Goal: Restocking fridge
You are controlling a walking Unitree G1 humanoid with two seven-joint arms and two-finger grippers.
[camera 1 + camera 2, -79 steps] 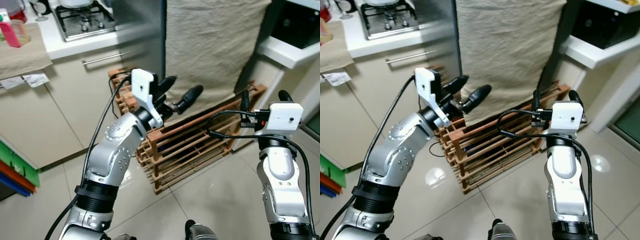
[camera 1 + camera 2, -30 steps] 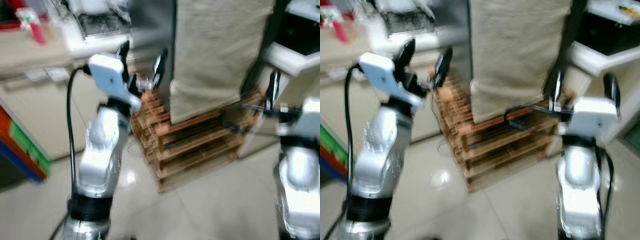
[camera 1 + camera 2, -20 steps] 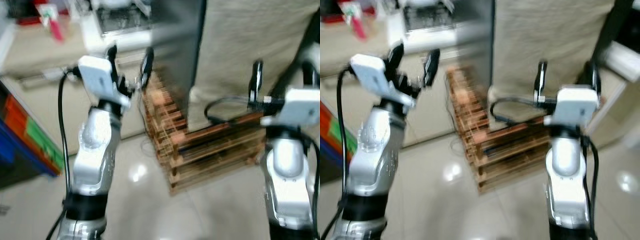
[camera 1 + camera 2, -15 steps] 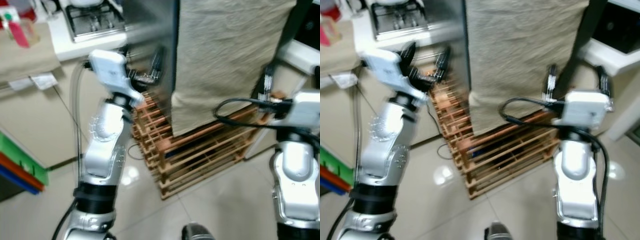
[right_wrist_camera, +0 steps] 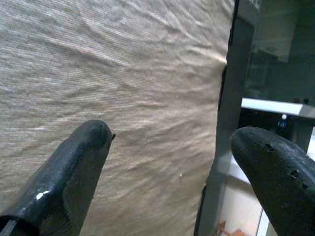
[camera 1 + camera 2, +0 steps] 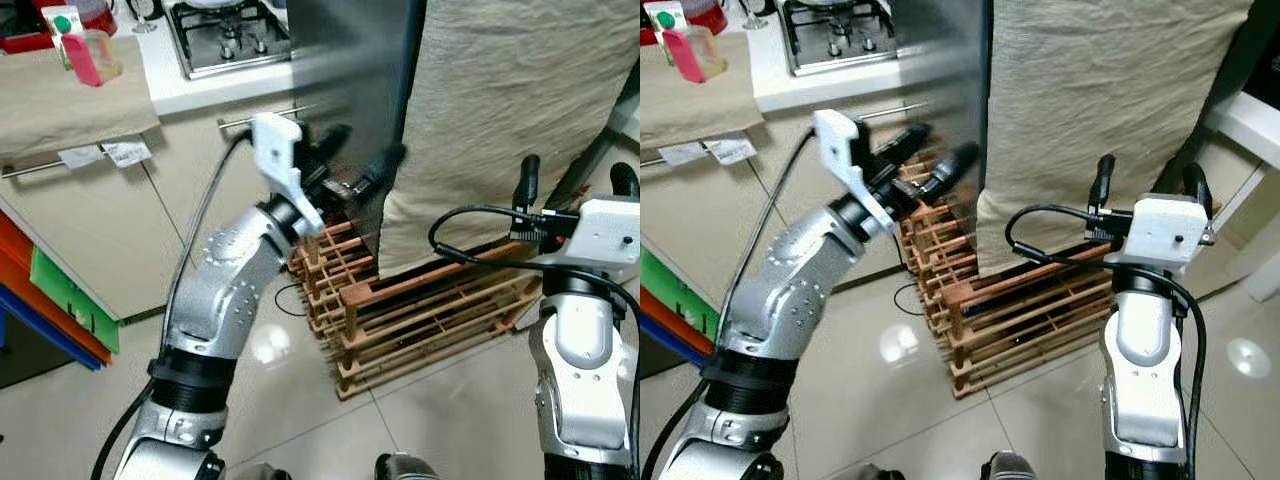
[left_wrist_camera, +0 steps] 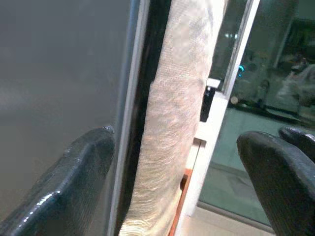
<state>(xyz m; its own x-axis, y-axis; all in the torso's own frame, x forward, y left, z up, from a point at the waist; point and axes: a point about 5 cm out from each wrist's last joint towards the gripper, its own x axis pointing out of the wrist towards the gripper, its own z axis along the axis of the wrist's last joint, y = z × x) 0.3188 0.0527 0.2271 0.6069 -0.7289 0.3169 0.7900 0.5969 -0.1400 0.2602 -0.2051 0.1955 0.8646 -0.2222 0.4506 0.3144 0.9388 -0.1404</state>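
Note:
The fridge [image 6: 350,60] stands ahead, its steel door facing left and a beige cloth [image 6: 500,100] hanging down the side toward me. My left gripper [image 6: 367,145] is raised and open at the fridge's front corner, where steel meets cloth. In the left wrist view its fingers [image 7: 64,187] frame the cloth's edge [image 7: 172,123] and the dark door seam. My right gripper [image 6: 576,170] is open, held upright before the lower cloth. Its wrist view has the cloth [image 5: 123,73] close ahead, and nothing lies between the fingers.
A wooden slatted rack [image 6: 430,310] sits on the tiled floor at the fridge's foot, below both arms. To the left run a counter with a gas hob [image 6: 225,30], a pink carton [image 6: 75,50] and cabinet drawers [image 6: 100,230]. Coloured bins [image 6: 50,300] stand at far left.
The head camera has swung about and settled, and most of the blur is gone. My left gripper has moved a short way near the fridge's corner. The right gripper stays open.

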